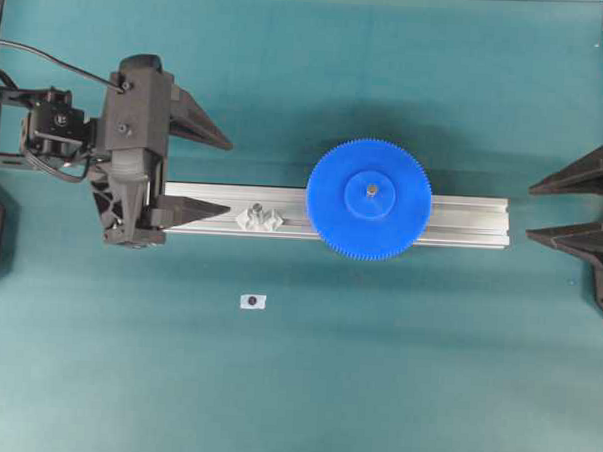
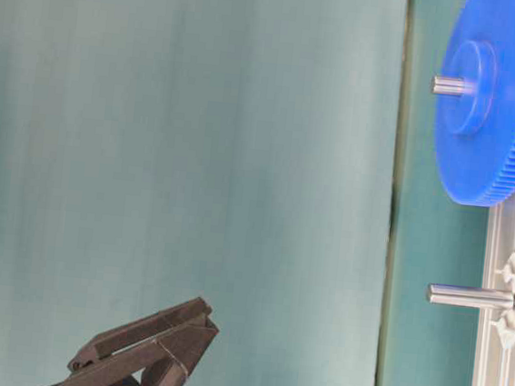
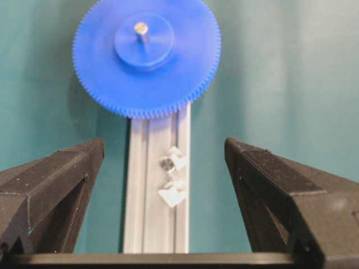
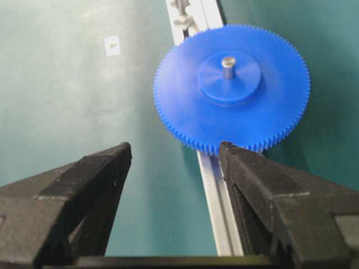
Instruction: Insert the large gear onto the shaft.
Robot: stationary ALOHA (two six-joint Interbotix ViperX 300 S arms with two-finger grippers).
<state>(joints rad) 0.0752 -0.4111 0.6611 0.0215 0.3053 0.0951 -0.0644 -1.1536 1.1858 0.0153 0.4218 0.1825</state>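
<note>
With the large gear [image 1: 369, 200] already seated on its shaft [image 1: 370, 192], at three o'clock of the bare pin [image 1: 256, 209], both claws, left [image 1: 206, 168] and right [image 1: 568, 208], gape empty; careless retreat could knock it.

Both grippers are spread wide and hold nothing: the left gripper [image 1: 224, 173] just left of the large gear [image 1: 369, 199], the right gripper [image 1: 537, 209] well to the gear's right.

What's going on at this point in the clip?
Nothing is being handled. The gear already sits on a shaft on the rail, the pin poking up through its hub. A second shaft stands bare on its bracket nearer the left tool. Both tools are open and empty, the left over the rail's end, the right tool off the other end.
</note>
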